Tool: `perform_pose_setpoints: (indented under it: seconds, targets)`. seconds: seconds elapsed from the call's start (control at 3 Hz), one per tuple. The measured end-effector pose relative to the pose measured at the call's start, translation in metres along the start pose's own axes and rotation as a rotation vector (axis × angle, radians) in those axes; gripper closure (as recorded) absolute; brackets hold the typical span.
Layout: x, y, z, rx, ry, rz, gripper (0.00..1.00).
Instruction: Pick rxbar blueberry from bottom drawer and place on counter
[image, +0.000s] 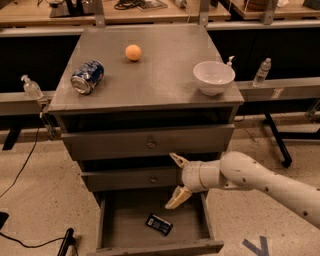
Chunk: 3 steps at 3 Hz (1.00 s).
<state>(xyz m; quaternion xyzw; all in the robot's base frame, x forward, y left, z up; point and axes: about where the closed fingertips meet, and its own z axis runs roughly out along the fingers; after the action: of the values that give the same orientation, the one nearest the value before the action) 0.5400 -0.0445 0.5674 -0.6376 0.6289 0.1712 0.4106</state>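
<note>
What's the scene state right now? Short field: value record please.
gripper: open, empty, over the back of the open drawer
rxbar blueberry: flat on the drawer floor, apart from the gripper
bottom drawer: pulled open
counter: holds soda can on its side, orange ball, white bowl
stage: bar not yet grasped

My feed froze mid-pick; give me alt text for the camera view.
The open gripper hovers over the pulled-out bottom drawer, close to the rxbar blueberry lying inside. The counter holds a tipped soda can, an orange ball and a white bowl.
</note>
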Motion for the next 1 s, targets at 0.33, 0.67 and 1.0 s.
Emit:
perform_pose_setpoints:
  seconds: [0.33, 0.67, 1.0]
  targets:
    - [0.029, -0.018, 0.042, 0.042, -0.106, -0.037, 0.0]
    - [0.056, -0.017, 0.061, 0.052, -0.14, -0.001, 0.0]
    - [0.054, -0.013, 0.064, 0.033, -0.141, 0.008, 0.0]
